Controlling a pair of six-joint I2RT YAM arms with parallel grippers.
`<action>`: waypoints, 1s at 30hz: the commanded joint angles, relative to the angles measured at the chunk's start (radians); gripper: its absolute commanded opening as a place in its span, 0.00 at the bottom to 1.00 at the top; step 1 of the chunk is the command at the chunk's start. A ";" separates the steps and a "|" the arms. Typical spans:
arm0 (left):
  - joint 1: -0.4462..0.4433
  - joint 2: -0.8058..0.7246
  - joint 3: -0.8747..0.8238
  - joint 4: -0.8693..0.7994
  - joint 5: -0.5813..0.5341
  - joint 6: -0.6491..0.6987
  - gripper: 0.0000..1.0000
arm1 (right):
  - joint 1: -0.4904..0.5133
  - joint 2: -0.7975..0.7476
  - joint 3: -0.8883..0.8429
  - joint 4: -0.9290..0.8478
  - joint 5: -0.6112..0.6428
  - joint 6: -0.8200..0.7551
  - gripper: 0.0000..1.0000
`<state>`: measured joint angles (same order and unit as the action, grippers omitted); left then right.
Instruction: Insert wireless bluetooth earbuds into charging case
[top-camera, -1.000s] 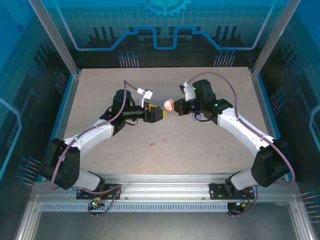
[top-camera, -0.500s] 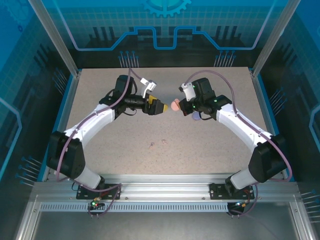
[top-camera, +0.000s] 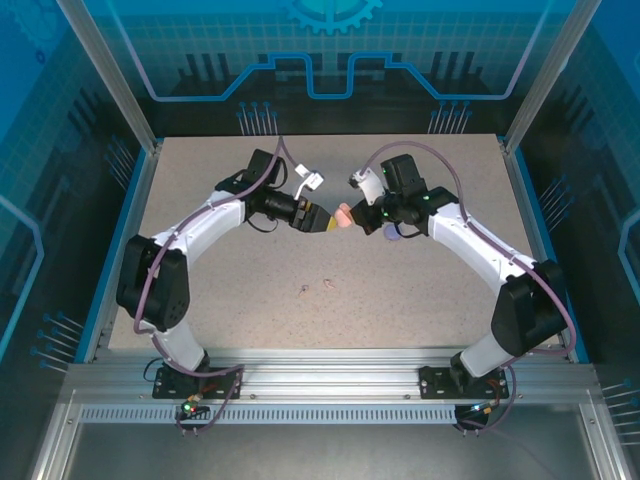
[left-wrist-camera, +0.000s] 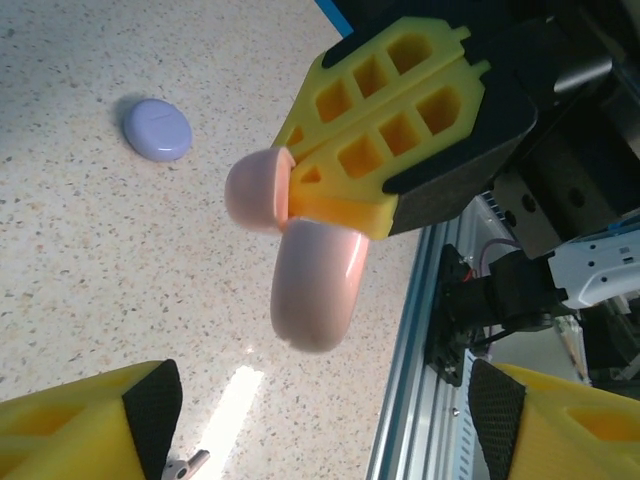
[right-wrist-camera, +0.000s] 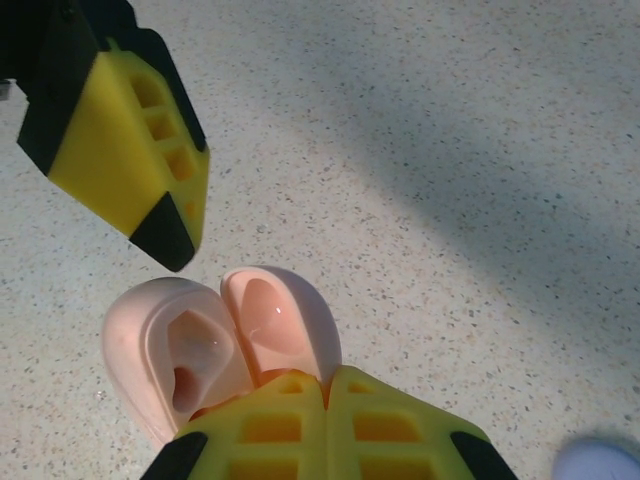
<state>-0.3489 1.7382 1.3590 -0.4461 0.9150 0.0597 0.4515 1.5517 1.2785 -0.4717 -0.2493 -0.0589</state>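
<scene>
Two tiny earbuds (top-camera: 303, 291), six o'clock from the pink case (right-wrist-camera: 215, 345), look light and slippery; pinch the stems. Right end effector (right-wrist-camera: 325, 378) clenches that case; left end effector (left-wrist-camera: 320, 400) is released.

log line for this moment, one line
left gripper open, empty | right gripper shut on open pink case, above table | lavender case on table

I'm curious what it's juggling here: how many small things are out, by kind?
Pink case, open: 1
Lavender case: 1
Tiny loose pieces, likely earbuds: 2
Total: 4
</scene>
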 joint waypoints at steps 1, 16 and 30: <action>0.002 0.025 0.040 -0.058 0.067 0.043 0.75 | 0.002 0.010 0.046 -0.008 -0.053 -0.015 0.00; -0.013 0.066 0.093 -0.078 0.079 0.052 0.58 | 0.049 0.046 0.080 -0.031 -0.029 -0.028 0.00; -0.014 0.080 0.098 -0.087 0.086 0.057 0.42 | 0.056 0.048 0.090 -0.035 -0.017 -0.029 0.00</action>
<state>-0.3565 1.8088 1.4372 -0.5125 0.9665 0.0887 0.4931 1.5990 1.3308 -0.4870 -0.2695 -0.0723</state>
